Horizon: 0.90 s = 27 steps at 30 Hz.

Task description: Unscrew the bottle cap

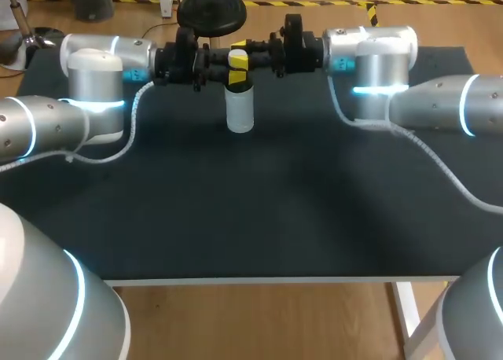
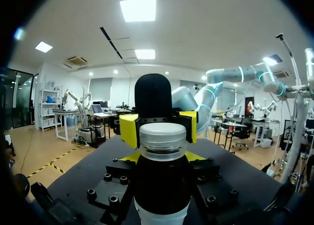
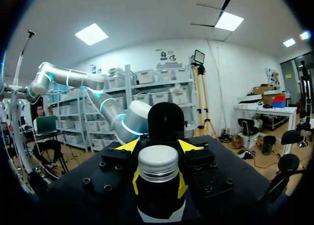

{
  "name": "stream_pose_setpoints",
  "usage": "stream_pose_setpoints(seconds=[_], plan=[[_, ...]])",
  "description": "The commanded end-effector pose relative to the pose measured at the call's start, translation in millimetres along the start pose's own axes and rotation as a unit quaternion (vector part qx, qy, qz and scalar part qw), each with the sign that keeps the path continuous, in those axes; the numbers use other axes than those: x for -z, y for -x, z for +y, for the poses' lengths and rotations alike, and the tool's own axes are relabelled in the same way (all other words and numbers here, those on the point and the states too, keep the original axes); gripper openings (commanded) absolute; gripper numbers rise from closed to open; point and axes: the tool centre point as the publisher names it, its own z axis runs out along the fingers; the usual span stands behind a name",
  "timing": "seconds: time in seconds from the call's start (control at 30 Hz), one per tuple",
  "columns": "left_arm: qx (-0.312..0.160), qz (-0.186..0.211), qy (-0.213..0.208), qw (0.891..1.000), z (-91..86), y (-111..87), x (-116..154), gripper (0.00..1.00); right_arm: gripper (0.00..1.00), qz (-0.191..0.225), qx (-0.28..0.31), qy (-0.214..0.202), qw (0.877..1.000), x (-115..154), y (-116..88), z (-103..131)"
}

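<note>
While the bottle [image 1: 240,108] is standing upright on the black table [image 1: 259,211], both arms are meeting at its top, one from either side. Right gripper [image 3: 158,184] is clamping the silver screw cap just above the bottle's dark shoulder, a yellow tip pressing on each side. Left gripper [image 1: 233,69] is sitting opposite, at the bottle's top; it is gripping the bottle. Judging: bracing step, cap looking fully seated. Next move is opening the right gripper, then drawing it back from the held body

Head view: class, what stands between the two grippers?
The bottle stands between the left gripper and right gripper, which meet at its top, in the head view.
</note>
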Motion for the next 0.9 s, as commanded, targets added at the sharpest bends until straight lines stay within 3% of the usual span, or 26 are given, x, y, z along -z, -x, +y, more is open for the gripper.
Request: stream_pose_setpoints(seconds=[0.03, 0.1, 0.37, 0.6, 0.77, 0.9], plan=[[-0.001, 0.003, -0.002, 1.000, -2.3, -2.7, -2.1, 0.00, 0.00, 0.318, 0.001, 0.007, 0.948, -5.1, 13.3, -10.0], [-0.001, 0.003, -0.002, 1.000, -2.3, -2.7, -2.1, 0.00, 0.00, 0.349, 0.001, 0.007, 0.937, -7.1, 9.9, -9.2], [-0.001, 0.003, -0.002, 1.000, -2.3, -2.7, -2.1, 0.00, 0.00, 0.486, -0.018, -0.007, 0.874, -1.7, -4.5, -9.3], [-0.001, 0.003, -0.002, 1.000, -2.3, -2.7, -2.1, 0.00, 0.00, 0.562, -0.031, -0.026, 0.826, 2.4, -10.2, -7.1], [-0.001, 0.003, -0.002, 1.000, -2.3, -2.7, -2.1, 0.00, 0.00, 0.582, -0.030, -0.022, 0.812, 2.5, -8.0, -4.5], [-0.001, 0.003, -0.002, 1.000, -2.3, -2.7, -2.1, 0.00, 0.00, 0.579, -0.024, -0.014, 0.815, 3.6, -5.3, 0.7]])
